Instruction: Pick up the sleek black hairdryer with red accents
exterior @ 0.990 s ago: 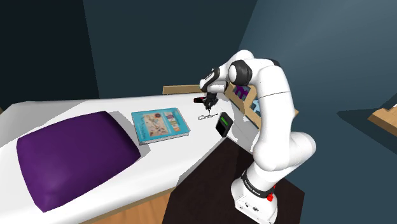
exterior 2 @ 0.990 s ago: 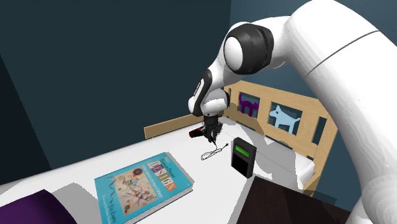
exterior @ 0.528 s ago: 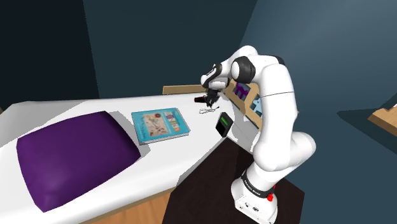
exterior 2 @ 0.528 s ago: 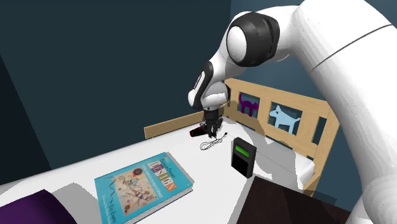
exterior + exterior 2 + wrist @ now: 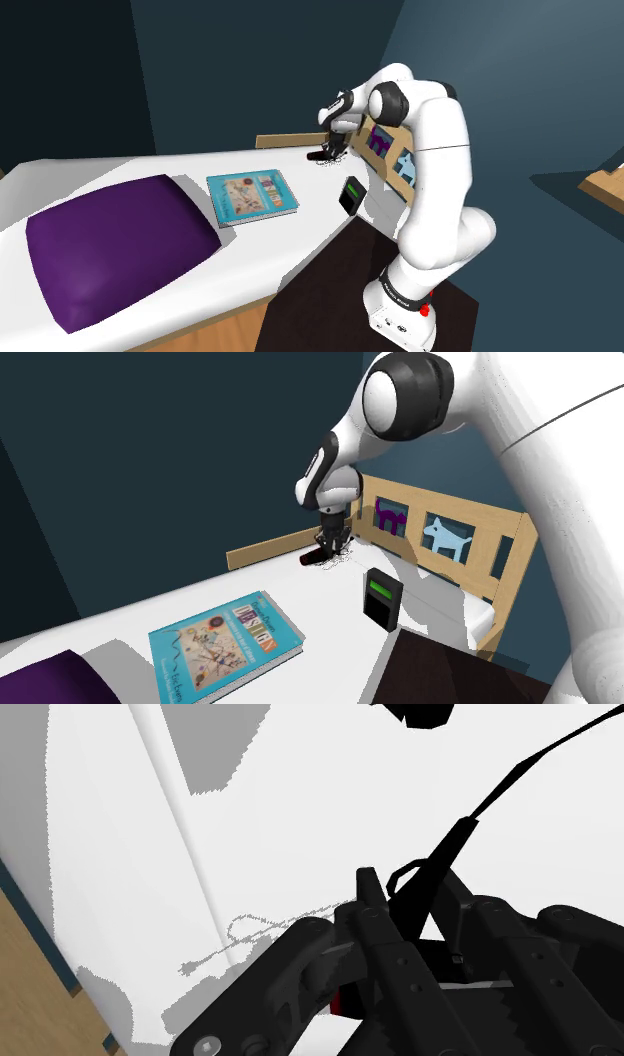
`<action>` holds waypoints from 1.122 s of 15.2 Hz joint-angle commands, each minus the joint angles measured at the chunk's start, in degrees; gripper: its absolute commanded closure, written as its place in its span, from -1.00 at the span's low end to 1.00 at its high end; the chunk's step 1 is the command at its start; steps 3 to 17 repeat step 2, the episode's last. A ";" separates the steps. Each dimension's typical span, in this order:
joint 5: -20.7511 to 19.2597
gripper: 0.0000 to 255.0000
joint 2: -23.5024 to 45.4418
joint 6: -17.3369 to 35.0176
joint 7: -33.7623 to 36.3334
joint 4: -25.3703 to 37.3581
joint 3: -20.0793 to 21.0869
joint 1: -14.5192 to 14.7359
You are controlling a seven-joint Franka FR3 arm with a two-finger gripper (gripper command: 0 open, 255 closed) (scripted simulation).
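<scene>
The gripper (image 5: 330, 542) is closed on the hairdryer (image 5: 311, 559). Its black fingers (image 5: 372, 929) clasp the dark body crosswise, so the red-tipped end juts out to one side of the jaws. In the wrist view the shadow of the cord (image 5: 520, 776) lies apart from the cord itself, which suggests the hairdryer hangs just above the white bed top (image 5: 130, 622). The main risk, as I judge it, is the off-centre hold: the overhanging end could swing the body round between the fingers, or slip out if the arm jerks. The loose cord trailing from the jaws could also drag or snag. Room is tight beyond the jaws, where a low wooden board (image 5: 262, 552) runs along the bed's edge, and to one side, where the headboard (image 5: 505, 567) stands near. Straight above the jaws is open. The small black device (image 5: 380, 598) and the book (image 5: 226, 641) lie well apart from the jaws.
</scene>
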 commanded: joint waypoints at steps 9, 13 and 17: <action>-0.15 1.00 -0.71 -0.71 0.07 0.01 -0.14 0.13; -0.15 1.00 -0.71 -0.71 0.07 0.01 -0.14 0.13; -0.15 1.00 -0.71 -0.71 0.07 0.01 -0.14 0.13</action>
